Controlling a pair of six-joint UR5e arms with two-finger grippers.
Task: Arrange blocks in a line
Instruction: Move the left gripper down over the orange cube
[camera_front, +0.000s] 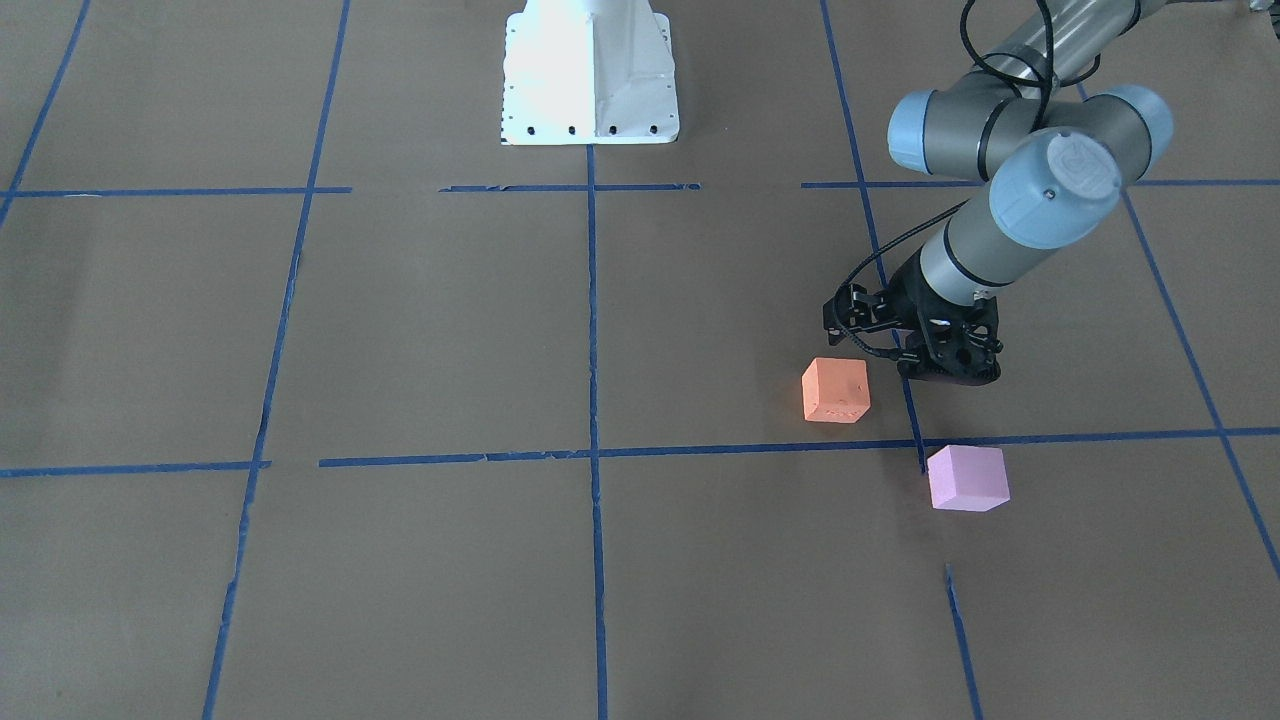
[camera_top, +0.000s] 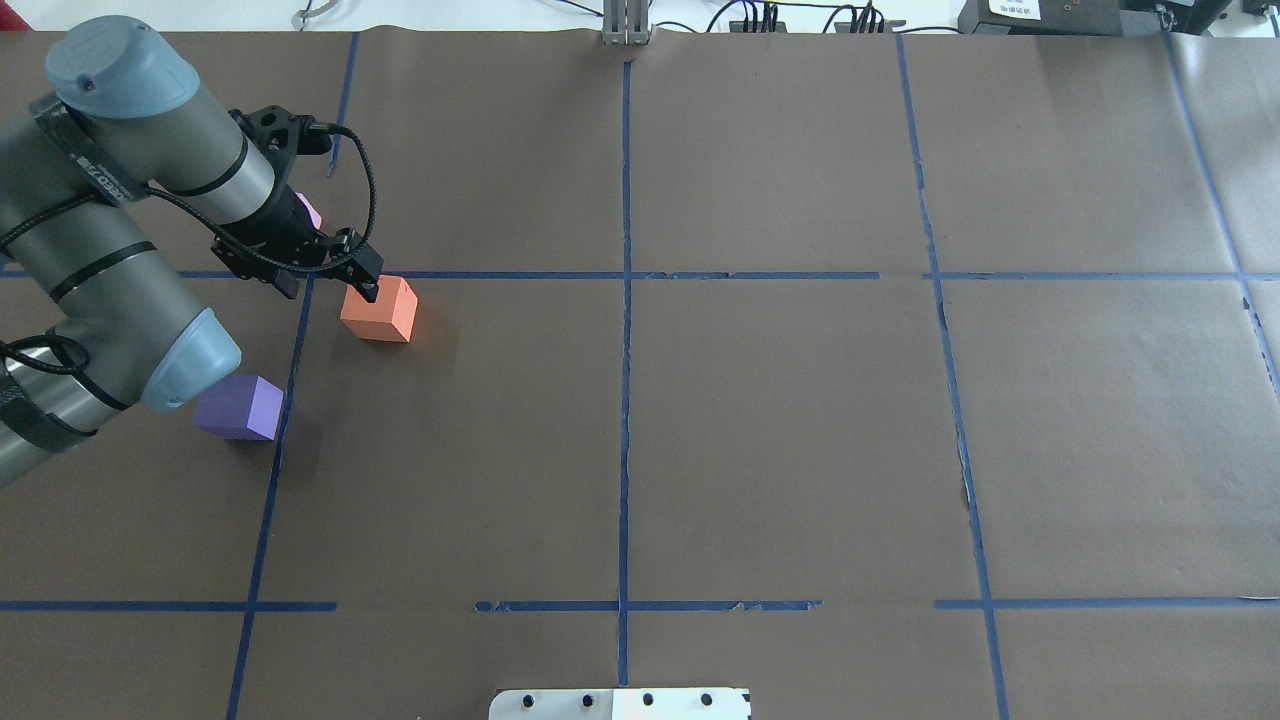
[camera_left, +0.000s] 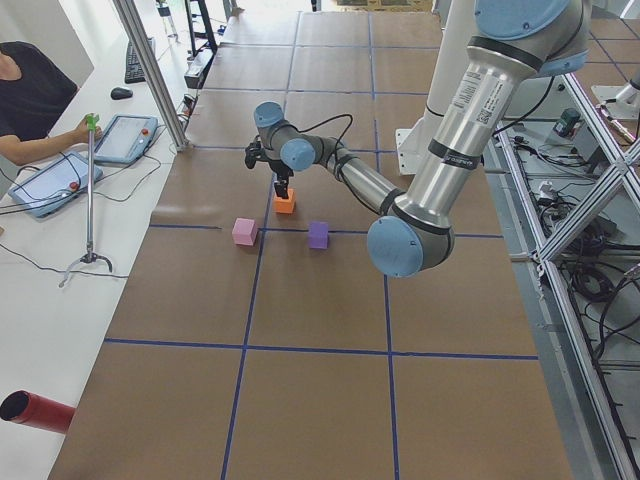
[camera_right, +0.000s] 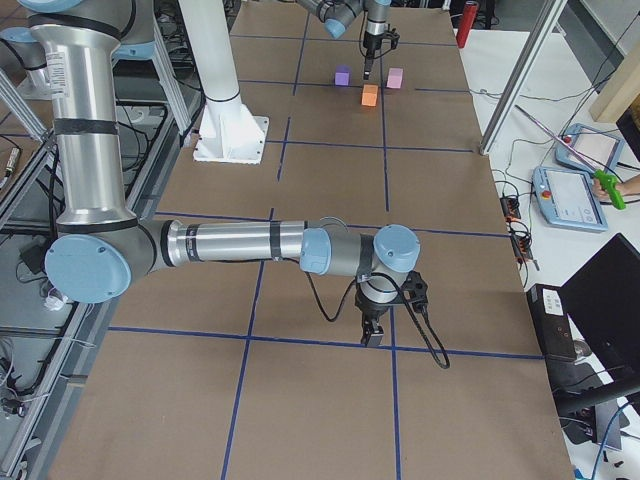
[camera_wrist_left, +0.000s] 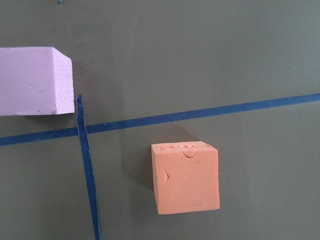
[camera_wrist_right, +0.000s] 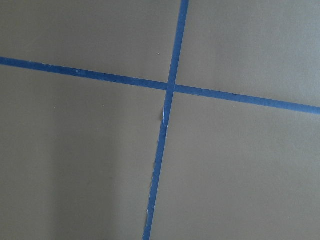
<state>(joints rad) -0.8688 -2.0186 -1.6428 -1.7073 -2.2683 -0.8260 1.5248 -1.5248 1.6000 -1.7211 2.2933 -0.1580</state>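
The orange block (camera_front: 836, 390) (camera_top: 379, 310) sits by a blue tape line, low and right of centre in the left wrist view (camera_wrist_left: 186, 177). The light pink block (camera_front: 967, 478) (camera_wrist_left: 32, 80) lies just beyond the tape crossing and is mostly hidden by the arm in the overhead view (camera_top: 309, 210). The violet-blue block (camera_top: 240, 408) (camera_left: 318, 235) lies nearer the robot and is hidden in the front-facing view. My left gripper (camera_top: 327, 285) (camera_front: 945, 372) hovers beside the orange block, open and empty. My right gripper (camera_right: 375, 335) hangs far away over a tape crossing; it is empty, but I cannot tell whether it is open.
The white robot base (camera_front: 590, 70) stands at the table's middle edge. Blue tape lines (camera_wrist_right: 167, 125) grid the brown table cover. An operator's tablets (camera_left: 125, 138) and a red cylinder (camera_left: 35, 412) lie off the table on the operators' side.
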